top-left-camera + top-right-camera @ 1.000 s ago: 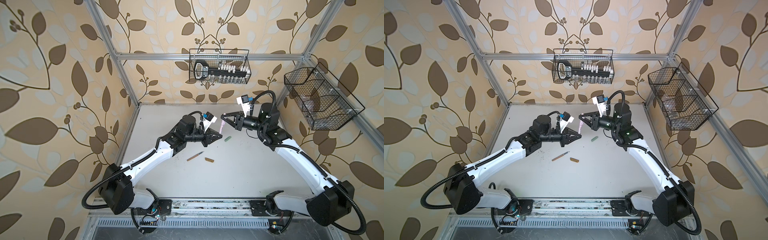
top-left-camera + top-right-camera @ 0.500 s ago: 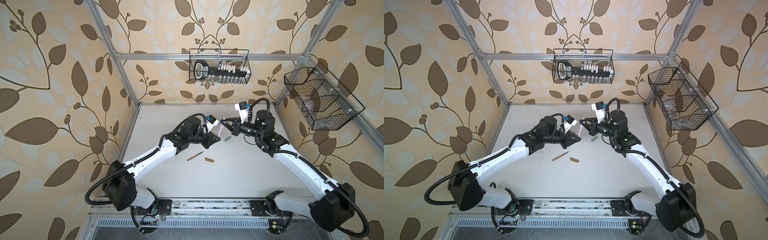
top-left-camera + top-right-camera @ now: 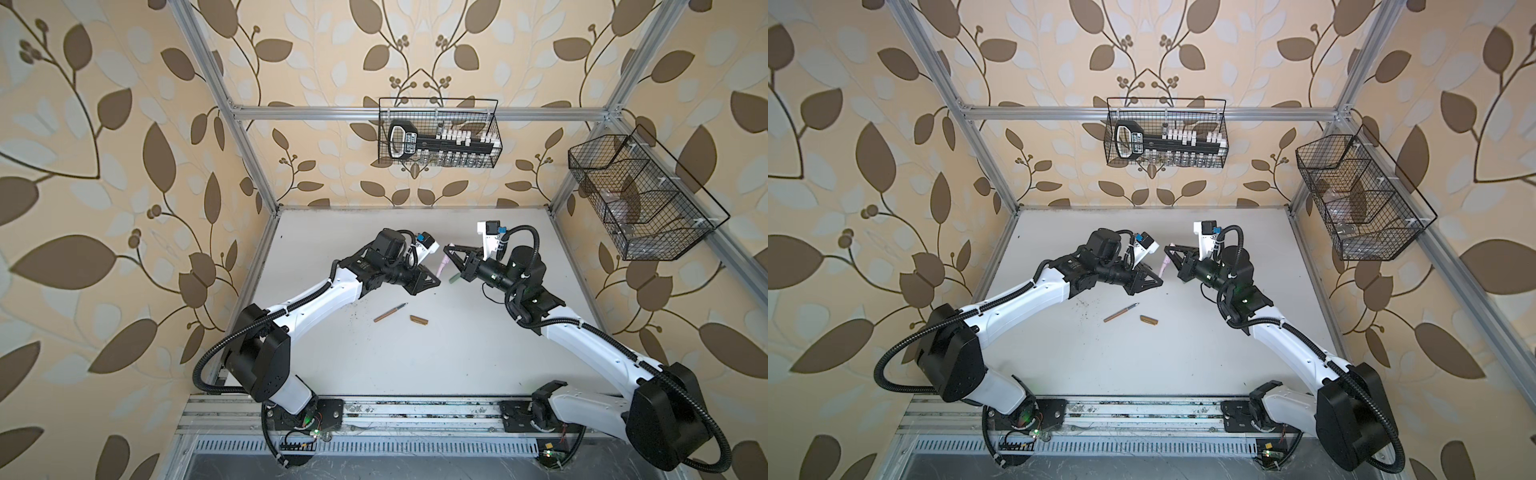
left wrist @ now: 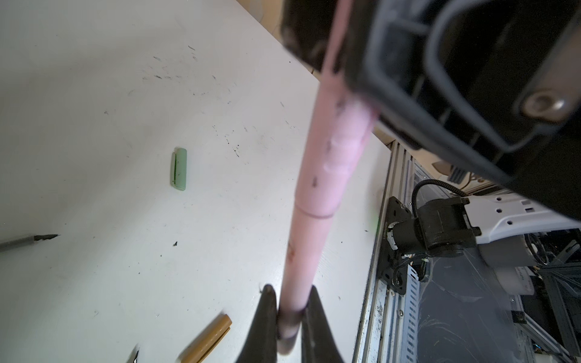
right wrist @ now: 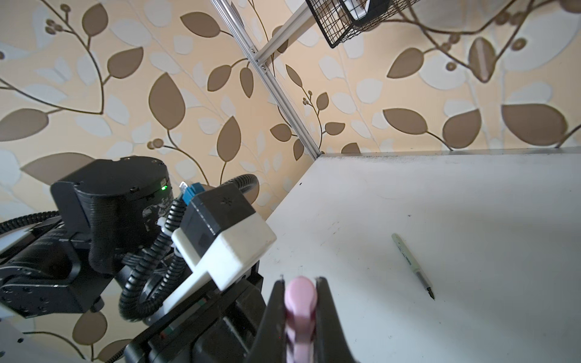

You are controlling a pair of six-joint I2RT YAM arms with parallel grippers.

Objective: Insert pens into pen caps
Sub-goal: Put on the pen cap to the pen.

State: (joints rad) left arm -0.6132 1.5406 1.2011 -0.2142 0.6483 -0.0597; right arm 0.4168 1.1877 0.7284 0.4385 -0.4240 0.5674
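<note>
The pink pen [image 4: 303, 251] hung in the air, above and just beside the green cap [image 4: 179, 168], with its long axis running straight from one gripper to the other. Its front end sat inside the pink cap [image 4: 333, 151], and a seam showed where they met; whether it was fully home could not be told. The left gripper [image 4: 290, 290] was clamped on the pen's rear end and the right gripper [image 5: 300, 281] on the cap, so the pair lay between both sets of fingers, equally near each arm. Any last push probably had to follow that axis. Farther from the green cap, toward the arm bases, lay the brown pen [image 3: 390, 312] and the brown cap [image 3: 419, 320], apart.
</note>
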